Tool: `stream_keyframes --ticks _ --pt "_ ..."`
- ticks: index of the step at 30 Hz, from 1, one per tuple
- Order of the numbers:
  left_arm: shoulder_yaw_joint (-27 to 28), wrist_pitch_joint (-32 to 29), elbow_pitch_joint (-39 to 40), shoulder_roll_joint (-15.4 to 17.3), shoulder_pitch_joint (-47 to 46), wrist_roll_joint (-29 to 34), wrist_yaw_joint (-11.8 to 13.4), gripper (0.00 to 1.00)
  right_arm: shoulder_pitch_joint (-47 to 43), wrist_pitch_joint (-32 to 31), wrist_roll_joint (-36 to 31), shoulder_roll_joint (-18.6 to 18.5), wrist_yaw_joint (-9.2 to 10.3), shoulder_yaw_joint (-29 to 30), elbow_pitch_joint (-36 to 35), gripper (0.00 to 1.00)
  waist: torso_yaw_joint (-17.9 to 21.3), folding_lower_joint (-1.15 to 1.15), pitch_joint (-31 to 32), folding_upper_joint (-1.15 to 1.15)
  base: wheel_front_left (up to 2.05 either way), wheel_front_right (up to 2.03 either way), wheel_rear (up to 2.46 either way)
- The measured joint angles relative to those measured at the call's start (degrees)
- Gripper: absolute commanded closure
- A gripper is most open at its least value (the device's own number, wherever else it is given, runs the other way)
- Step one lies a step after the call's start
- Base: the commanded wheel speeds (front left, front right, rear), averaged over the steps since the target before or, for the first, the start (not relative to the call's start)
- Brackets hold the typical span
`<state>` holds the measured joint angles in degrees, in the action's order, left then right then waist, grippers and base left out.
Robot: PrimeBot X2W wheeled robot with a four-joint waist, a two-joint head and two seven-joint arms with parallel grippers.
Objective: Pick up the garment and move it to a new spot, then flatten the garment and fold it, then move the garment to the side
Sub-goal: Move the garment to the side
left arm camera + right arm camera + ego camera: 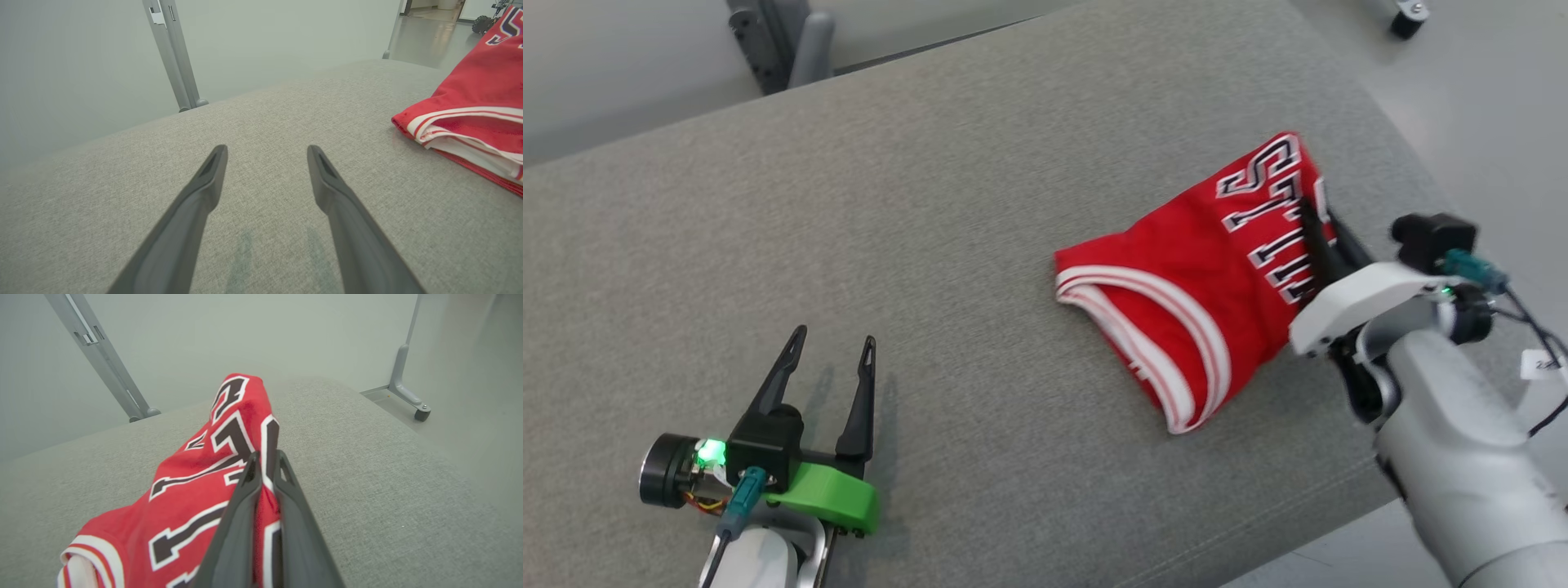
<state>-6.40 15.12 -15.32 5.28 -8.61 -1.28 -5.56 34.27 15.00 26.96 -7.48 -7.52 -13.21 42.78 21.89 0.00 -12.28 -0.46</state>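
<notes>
A folded red jersey [1201, 286] with white trim and black-and-white lettering lies on the right part of the grey upholstered surface [947, 212]. My right gripper [1315, 208] is shut on the jersey's right edge, red cloth pinched between its fingers [245, 490]. In the right wrist view the jersey [196, 473] bunches up ahead of the right gripper [265, 457]. At the lower left, my left gripper [836, 340] is open over bare fabric, well left of the jersey. The left wrist view shows the left gripper [265, 153] with nothing between its fingers and the jersey [474, 106] far right.
The grey surface's near-right edge [1290, 531] drops to a pale floor [1494, 106]. Grey metal frame legs [784, 41] stand beyond the far edge, and a castor foot [1409, 18] sits on the floor at the top right.
</notes>
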Motion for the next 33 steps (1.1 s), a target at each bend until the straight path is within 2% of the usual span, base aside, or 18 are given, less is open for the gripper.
stream_keyframes --ticks 8,15,21,22,23,26,28,30,33 --pt "-0.4 0.0 1.5 2.5 -1.3 1.4 0.1 0.00 10.5 0.0 -7.2 -9.1 -0.01 13.3 10.7 1.00 -8.8 0.00 -5.6 0.00 0.00 0.00 0.00" --pt "0.0 0.0 2.6 3.3 -1.2 1.3 0.7 0.00 15.4 0.0 -17.7 -16.5 -0.02 28.0 18.0 1.00 -15.1 0.00 -10.2 0.00 0.00 0.00 0.00" --pt "-0.6 0.0 2.7 3.1 -1.2 1.2 1.1 0.00 15.2 0.0 -28.1 -18.6 -0.02 40.2 17.6 1.00 -18.5 0.01 -12.6 0.00 0.00 0.00 0.00" --pt "-0.7 0.0 2.7 3.0 -1.2 1.1 1.1 0.00 14.8 0.0 -31.8 -18.7 -0.02 44.1 16.8 0.12 -19.2 0.00 -13.0 0.00 0.00 0.00 0.00" --pt "-0.7 0.0 2.7 3.0 -1.2 1.1 1.1 0.00 14.8 0.0 -31.8 -18.7 -0.02 44.1 16.8 0.00 -19.2 0.00 -13.0 0.00 0.00 0.00 0.00" --pt "-0.8 0.0 2.4 2.7 -1.2 0.9 1.2 0.00 13.5 0.0 -39.7 -18.5 -0.02 51.5 15.4 0.00 -19.6 0.00 -12.5 0.00 0.00 0.00 0.00" --pt "-0.9 0.0 2.1 2.5 -1.2 0.7 1.3 0.00 13.4 0.0 -42.5 -17.8 -0.01 53.4 13.2 0.00 -19.6 0.00 -11.8 0.00 0.00 0.00 0.00" --pt "-0.8 0.0 1.9 2.1 -1.2 0.4 1.5 0.00 13.6 0.0 -42.8 -15.9 -0.01 53.1 11.0 0.00 -19.6 0.00 -11.0 0.00 0.00 0.00 0.00" --pt "-0.5 0.0 1.2 1.4 -1.1 -0.1 1.8 0.00 13.5 0.0 -40.2 -13.3 -0.02 47.0 7.0 0.00 -19.7 0.00 -9.5 0.00 0.00 0.00 0.00"
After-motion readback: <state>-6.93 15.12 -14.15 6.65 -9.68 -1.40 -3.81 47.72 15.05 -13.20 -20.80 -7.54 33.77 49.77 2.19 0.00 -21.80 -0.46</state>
